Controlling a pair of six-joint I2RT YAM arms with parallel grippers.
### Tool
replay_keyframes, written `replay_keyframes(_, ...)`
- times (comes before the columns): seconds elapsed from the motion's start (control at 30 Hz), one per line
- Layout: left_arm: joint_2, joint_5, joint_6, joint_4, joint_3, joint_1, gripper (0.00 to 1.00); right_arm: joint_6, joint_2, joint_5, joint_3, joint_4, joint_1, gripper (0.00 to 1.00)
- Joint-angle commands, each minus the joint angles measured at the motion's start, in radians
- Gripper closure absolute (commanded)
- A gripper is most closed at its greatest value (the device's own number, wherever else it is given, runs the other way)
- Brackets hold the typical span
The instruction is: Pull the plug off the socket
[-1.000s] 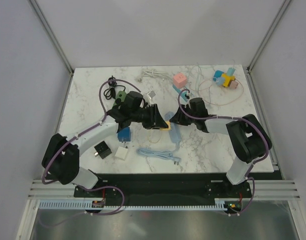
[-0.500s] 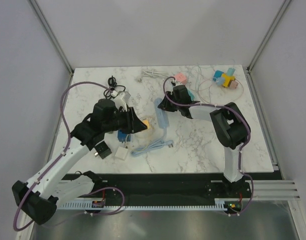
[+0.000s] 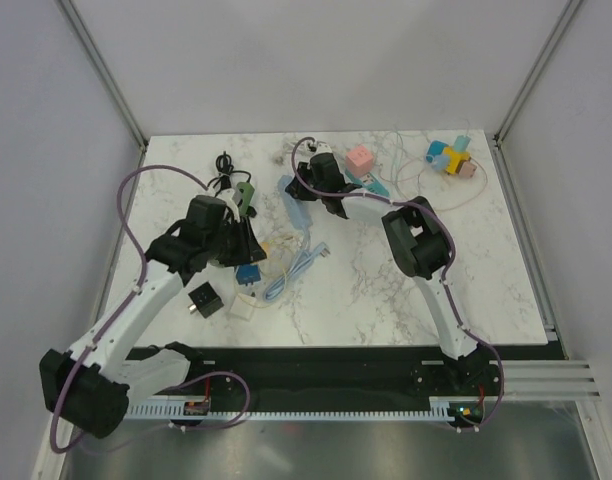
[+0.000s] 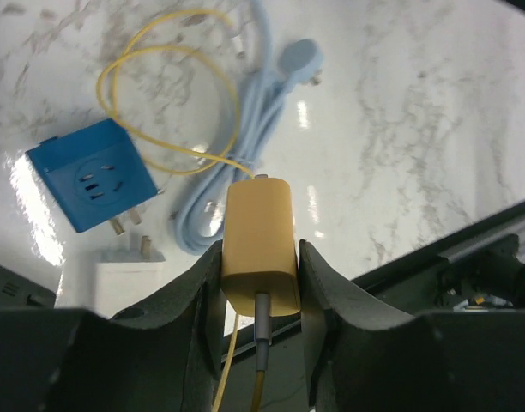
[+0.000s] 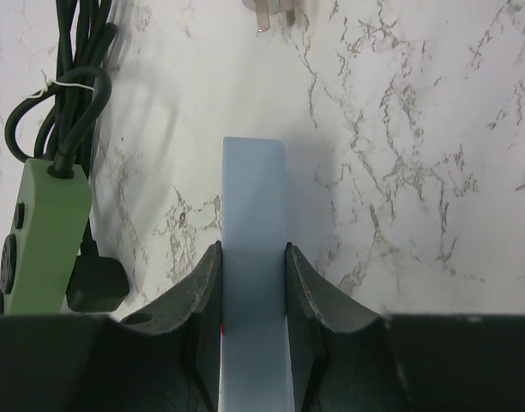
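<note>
My left gripper [image 4: 258,273] is shut on a yellow plug [image 4: 258,236] with a yellow cable [image 4: 159,86] trailing from its back end. In the top view the left gripper [image 3: 250,242] holds the plug [image 3: 265,244] at the table's left middle. My right gripper [image 5: 252,257] is shut on a light blue socket strip [image 5: 254,206], held above the marble. In the top view the right gripper [image 3: 304,190] and the strip [image 3: 297,208] are at the far centre, apart from the plug. The strip's socket face is hidden.
A blue cube adapter [image 3: 249,273], a white adapter [image 3: 242,305] and a black adapter [image 3: 204,300] lie near the left gripper. A light blue cable [image 3: 291,268] lies at centre. A green power strip [image 3: 246,193] with a black cord [image 3: 224,165] is far left. Coloured cubes [image 3: 448,157] are far right.
The two grippers have drawn apart. The right gripper carried the blue strip far and left; the left gripper pulled back left with the yellow plug.
</note>
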Motion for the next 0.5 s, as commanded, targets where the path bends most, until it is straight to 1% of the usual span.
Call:
replay_keyframes(0.0,0.088,-0.053,-0.074,-0.022,-0.06,0.061,0.98,-0.014,0.034,0.014,0.074,-0.01,-0.007,1.0)
replay_keyframes(0.07,0.108,-0.091,-0.112,0.005,-0.1,0.094,0.98,-0.008,0.043,0.003,0.071,-0.013,-0.001,1.0)
replay_keyframes(0.17,0.124,-0.095,-0.135,0.045,-0.138,0.133,0.98,-0.008,0.053,-0.011,0.075,-0.02,0.01,0.95)
replay_keyframes(0.23,0.134,-0.101,-0.14,0.048,-0.153,0.159,0.97,-0.009,0.063,-0.017,0.104,-0.046,0.008,0.87)
replay_keyframes(0.27,0.139,-0.102,-0.14,0.048,-0.158,0.17,0.95,-0.011,0.066,-0.018,0.116,-0.065,0.01,0.84)
replay_keyframes(0.3,0.15,-0.099,-0.135,0.048,-0.164,0.182,0.93,-0.018,0.066,-0.018,0.129,-0.1,0.008,0.79)
replay_keyframes(0.37,0.156,-0.075,-0.125,0.05,-0.179,0.225,0.87,-0.049,0.058,-0.015,0.161,-0.137,0.008,0.71)
replay_keyframes(0.4,0.157,-0.069,-0.119,0.051,-0.186,0.236,0.84,-0.063,0.055,-0.017,0.178,-0.205,0.008,0.6)
replay_keyframes(0.43,0.156,-0.058,-0.116,0.051,-0.195,0.252,0.67,-0.083,0.064,-0.029,0.242,-0.249,0.005,0.55)
replay_keyframes(0.47,0.156,-0.056,-0.117,0.053,-0.198,0.256,0.59,-0.121,0.07,-0.046,0.279,-0.295,0.002,0.51)
